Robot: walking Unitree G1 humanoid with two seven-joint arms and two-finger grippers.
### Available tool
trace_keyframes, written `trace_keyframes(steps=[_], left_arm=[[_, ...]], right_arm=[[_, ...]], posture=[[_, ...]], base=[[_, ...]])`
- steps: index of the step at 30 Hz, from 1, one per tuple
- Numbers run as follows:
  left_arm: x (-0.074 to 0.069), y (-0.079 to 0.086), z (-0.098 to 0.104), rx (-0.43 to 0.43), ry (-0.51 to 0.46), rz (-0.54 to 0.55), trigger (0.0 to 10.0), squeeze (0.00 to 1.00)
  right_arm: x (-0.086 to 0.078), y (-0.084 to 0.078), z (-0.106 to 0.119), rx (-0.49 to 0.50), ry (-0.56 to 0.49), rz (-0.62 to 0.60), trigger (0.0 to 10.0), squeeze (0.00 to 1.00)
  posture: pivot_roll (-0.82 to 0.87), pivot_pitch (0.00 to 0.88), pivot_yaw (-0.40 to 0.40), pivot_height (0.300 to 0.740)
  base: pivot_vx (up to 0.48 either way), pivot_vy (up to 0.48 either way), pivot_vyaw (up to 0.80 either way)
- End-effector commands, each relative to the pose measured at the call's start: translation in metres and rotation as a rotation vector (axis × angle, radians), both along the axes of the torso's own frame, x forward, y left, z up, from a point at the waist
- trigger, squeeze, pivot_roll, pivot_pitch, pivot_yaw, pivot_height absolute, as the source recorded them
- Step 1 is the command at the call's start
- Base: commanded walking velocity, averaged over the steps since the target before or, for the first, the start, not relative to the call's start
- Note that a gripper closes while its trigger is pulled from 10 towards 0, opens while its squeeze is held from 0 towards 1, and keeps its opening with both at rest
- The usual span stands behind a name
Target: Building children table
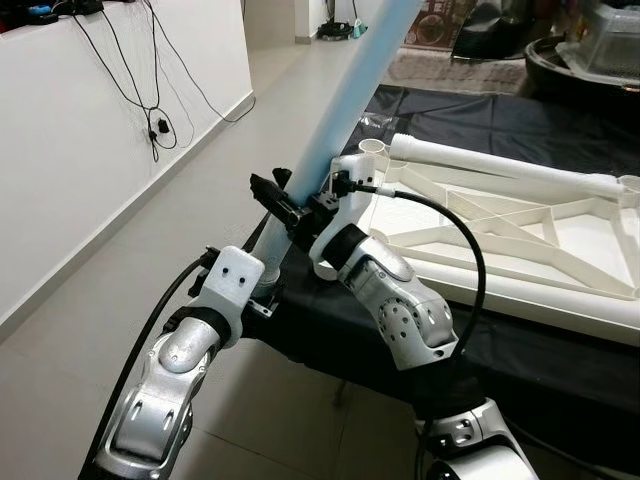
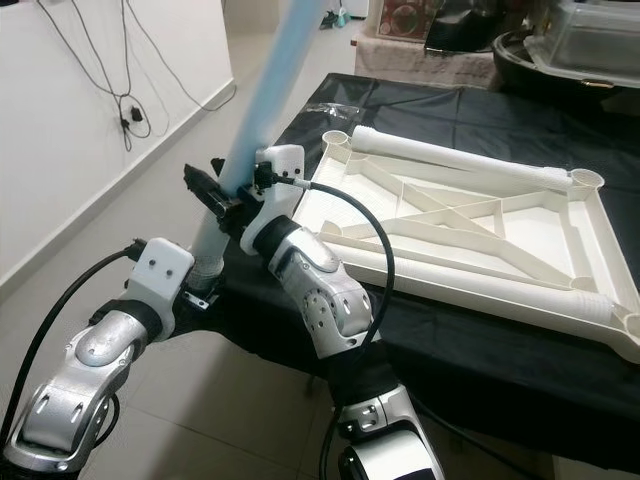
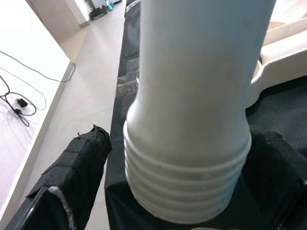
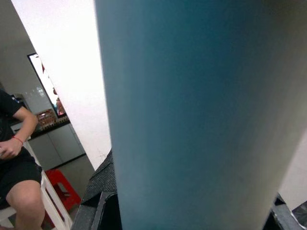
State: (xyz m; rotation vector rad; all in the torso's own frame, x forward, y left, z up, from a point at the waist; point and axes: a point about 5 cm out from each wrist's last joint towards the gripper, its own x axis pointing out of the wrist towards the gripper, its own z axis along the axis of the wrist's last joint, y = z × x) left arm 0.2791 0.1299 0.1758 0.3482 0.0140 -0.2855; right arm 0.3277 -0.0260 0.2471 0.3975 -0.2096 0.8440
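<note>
The right arm holds one long pale blue table leg (image 1: 375,60), which rises steeply from the near corner of the worktop (image 2: 470,335) up and away toward the far side of the room. The left pincer (image 1: 262,283) stands open around the leg at its low end; in the left wrist view its black fingers (image 3: 72,177) stand on both sides of the threaded end (image 3: 187,187), with a gap, so it is not clamped on the leg there. The right pincer (image 2: 222,193) takes the same leg a little higher up the shaft, its fingers on either side, clamped as far as I can judge. The white tabletop frame (image 2: 480,225) lies upside down on the black cloth of the worktop, to the robot's right of the leg, with round corner sockets; the nearest socket (image 1: 372,147) is just beyond the right pincer. The important relation, I think, is this: the threaded end points down and toward the robot, low at the worktop edge, while the socket opens upward further ahead and to the right. So the leg's long axis must come more upright and the low end must travel over to that socket. The left arm, open around the threads, is the one nearer to guide the end in. In the right wrist view a person (image 4: 14,153) sits on a stool in the background.
</note>
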Motion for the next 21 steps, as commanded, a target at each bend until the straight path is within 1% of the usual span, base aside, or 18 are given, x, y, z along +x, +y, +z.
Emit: trace_keyframes(steps=[1, 6, 10, 12, 14, 15, 21], left_arm=[[0.001, 0.001, -0.003, 0.010, 0.008, -0.001, 10.0, 0.00], [0.003, 0.002, -0.005, 0.012, 0.014, 0.001, 10.0, 0.00], [0.005, 0.003, -0.010, 0.012, 0.020, -0.002, 10.0, 0.00], [0.005, 0.003, -0.010, 0.012, 0.020, -0.002, 10.0, 0.00], [0.006, 0.001, -0.010, 0.012, 0.016, -0.003, 10.0, 0.00], [0.009, -0.003, -0.010, 0.008, 0.008, -0.014, 10.0, 0.00], [0.011, -0.005, -0.010, 0.003, 0.001, -0.023, 10.0, 0.00]], right_arm=[[-0.005, 0.003, 0.002, 0.001, -0.011, 0.025, 10.0, 0.00], [-0.006, 0.003, 0.002, -0.002, -0.007, 0.031, 10.0, 0.00], [-0.014, 0.005, -0.001, -0.009, 0.006, 0.074, 10.0, 0.00], [-0.014, 0.005, -0.001, -0.009, 0.006, 0.074, 10.0, 0.00], [-0.016, 0.007, -0.002, -0.014, 0.007, 0.089, 10.0, 0.00], [-0.020, 0.009, -0.004, -0.023, 0.009, 0.108, 10.0, 0.00], [-0.023, 0.011, -0.007, -0.033, 0.016, 0.122, 10.0, 0.00]], posture=[[0.11, 0.072, 0.017, 0.740], [0.11, 0.072, 0.023, 0.740], [0.11, 0.072, 0.024, 0.740], [0.11, 0.072, 0.024, 0.740], [0.11, 0.071, 0.025, 0.740], [0.10, 0.072, 0.024, 0.740], [0.11, 0.068, 0.026, 0.740]], base=[[0.000, 0.000, 0.00], [0.000, 0.000, 0.00], [0.000, 0.000, 0.00], [0.000, 0.000, 0.00], [0.000, 0.000, 0.00], [0.000, 0.000, 0.00], [0.000, 0.000, 0.00]])
